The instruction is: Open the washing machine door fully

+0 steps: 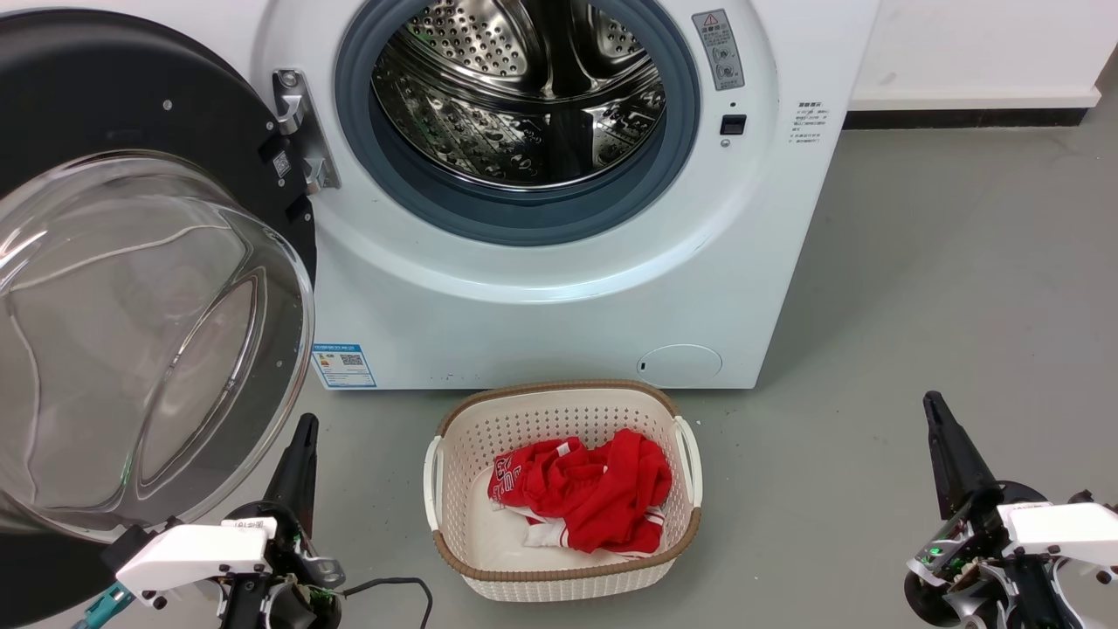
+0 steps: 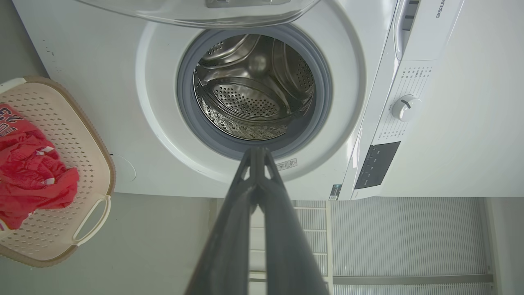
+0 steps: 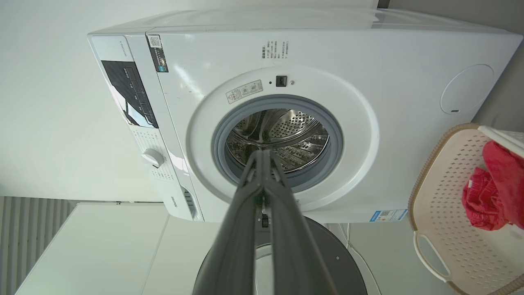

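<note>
The white washing machine stands in front of me with its steel drum and grey-blue gasket exposed. The washing machine door, a black disc with a clear glass bowl, is swung wide out to the left on its hinge. My left gripper is shut and empty, low at the left just beside the door's lower edge. My right gripper is shut and empty at the lower right, well away from the machine. Both wrist views look along closed fingers toward the drum opening.
A cream laundry basket holding red clothing sits on the grey floor directly before the machine, between my arms. A cable trails by the left arm. Bare floor extends to the right of the machine.
</note>
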Available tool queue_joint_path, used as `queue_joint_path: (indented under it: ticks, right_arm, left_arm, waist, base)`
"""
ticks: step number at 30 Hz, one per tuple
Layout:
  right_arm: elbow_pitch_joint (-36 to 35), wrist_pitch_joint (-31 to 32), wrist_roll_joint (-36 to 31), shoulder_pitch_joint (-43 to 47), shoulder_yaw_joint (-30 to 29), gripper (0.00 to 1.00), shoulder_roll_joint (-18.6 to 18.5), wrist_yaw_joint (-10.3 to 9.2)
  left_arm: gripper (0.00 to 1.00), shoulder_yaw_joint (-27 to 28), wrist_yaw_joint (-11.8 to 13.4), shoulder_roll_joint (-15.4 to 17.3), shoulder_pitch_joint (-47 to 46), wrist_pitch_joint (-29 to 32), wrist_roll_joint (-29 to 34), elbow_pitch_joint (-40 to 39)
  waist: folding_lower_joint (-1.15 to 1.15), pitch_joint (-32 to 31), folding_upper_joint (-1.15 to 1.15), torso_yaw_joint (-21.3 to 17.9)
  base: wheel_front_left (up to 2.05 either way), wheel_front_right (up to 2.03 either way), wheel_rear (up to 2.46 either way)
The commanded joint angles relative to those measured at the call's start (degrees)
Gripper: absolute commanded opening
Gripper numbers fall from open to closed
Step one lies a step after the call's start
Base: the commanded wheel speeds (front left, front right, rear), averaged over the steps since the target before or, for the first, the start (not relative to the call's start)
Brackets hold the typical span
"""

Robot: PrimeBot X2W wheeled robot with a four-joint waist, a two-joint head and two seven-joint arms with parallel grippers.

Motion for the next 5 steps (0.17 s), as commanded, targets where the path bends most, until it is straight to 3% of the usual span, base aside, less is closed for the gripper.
queue_joint_path:
  ticks: [1, 5]
  right_arm:
    - [0.1, 0.3, 0.1, -0.7, -0.1, 0.00, 0.1, 0.00]
    - [0.1, 0.3, 0.0, -0.7, -0.2, 0.00, 0.1, 0.00]
  left_arm:
    - [0.00, 0.2, -0.3, -0.1, -0.5, 0.3, -0.1, 0.1]
    - [0.00, 0.2, -0.3, -0.1, -0.5, 0.2, -0.1, 0.1]
  waist:
    - [0.00, 0.0, 0.00, 0.0]
    - [0.00, 0.0, 0.00, 0.0]
  base:
    - [0.00, 0.00, 0.00]
    - [0.00, 0.00, 0.00]
